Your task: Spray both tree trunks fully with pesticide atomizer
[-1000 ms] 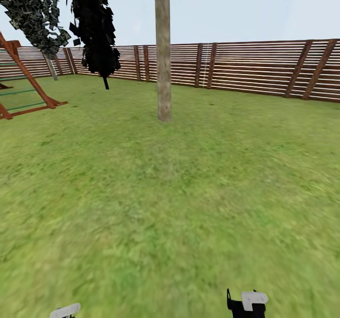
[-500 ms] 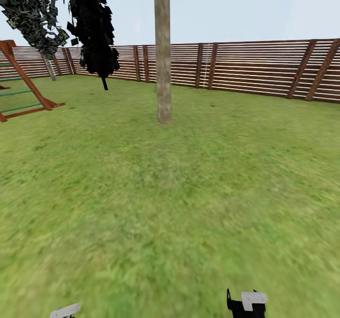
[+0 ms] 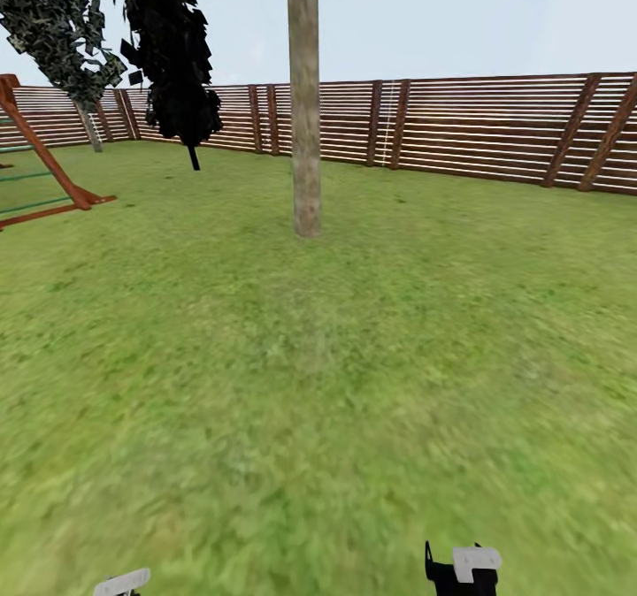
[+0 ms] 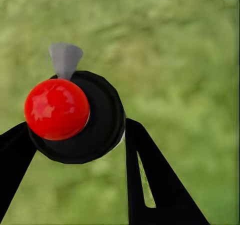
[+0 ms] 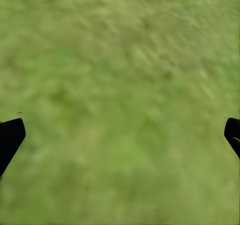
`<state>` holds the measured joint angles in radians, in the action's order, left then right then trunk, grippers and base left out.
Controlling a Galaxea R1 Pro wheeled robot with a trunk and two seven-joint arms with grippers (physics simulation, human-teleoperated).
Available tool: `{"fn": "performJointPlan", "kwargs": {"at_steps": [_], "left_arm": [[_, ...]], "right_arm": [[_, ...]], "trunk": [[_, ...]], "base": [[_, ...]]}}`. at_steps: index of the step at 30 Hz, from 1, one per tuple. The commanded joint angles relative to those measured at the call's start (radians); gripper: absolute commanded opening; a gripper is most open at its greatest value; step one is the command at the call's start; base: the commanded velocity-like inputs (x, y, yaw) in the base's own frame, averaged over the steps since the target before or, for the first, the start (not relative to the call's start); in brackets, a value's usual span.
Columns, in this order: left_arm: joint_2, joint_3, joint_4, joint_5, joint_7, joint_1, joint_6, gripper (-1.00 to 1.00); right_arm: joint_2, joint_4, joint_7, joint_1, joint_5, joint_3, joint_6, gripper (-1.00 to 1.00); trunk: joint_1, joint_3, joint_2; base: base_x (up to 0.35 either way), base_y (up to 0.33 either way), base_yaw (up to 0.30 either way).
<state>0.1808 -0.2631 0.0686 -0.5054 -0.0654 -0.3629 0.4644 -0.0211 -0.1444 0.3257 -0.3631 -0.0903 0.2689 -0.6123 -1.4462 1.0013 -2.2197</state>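
Grass below; pesticide atomizer (image 4: 75, 117) clamped between left gripper (image 4: 75, 150) fingers.

Left gripper (image 4: 75, 150) clamped (holding something), right gripper (image 5: 120, 135) spread wide.

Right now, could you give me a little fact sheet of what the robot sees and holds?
place: fenced garden lawn
ahead: tree trunk, bare and grey-tan
behind it: wooden fence
far left: red-brown play frame
left gripper: closed on the pesticide atomizer, red knob showing
right gripper: open, empty, over grass
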Motion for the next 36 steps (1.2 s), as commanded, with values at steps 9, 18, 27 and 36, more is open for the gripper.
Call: {"fn": "performJointPlan", "kwargs": {"at_steps": [9,18,27,36], "left_arm": [[0.000,-0.008,0.000,-0.002,-0.007,0.000,0.002,-1.00],[0.000,-0.008,0.000,-0.002,-0.007,0.000,0.001,-1.00],[0.000,-0.008,0.001,-0.002,-0.007,0.000,0.002,-1.00],[0.000,-0.008,0.000,-0.002,-0.007,0.000,0.002,-1.00]], "right_arm": [[0.000,0.000,0.003,0.000,-0.009,0.009,-0.003,1.00],[0.000,0.000,0.003,0.000,-0.009,0.009,-0.003,1.00],[0.000,0.000,0.003,0.000,-0.009,0.009,-0.003,1.00],[0.000,0.000,0.003,0.000,-0.009,0.009,-0.003,1.00]], "trunk": [[0.000,0.001,0.000],[0.000,0.001,0.000],[0.000,0.001,0.000],[0.000,0.001,0.000]], "base": [[0.338,0.000,0.000],[0.338,0.000,0.000],[0.338,0.000,0.000],[0.338,0.000,0.000]]}}
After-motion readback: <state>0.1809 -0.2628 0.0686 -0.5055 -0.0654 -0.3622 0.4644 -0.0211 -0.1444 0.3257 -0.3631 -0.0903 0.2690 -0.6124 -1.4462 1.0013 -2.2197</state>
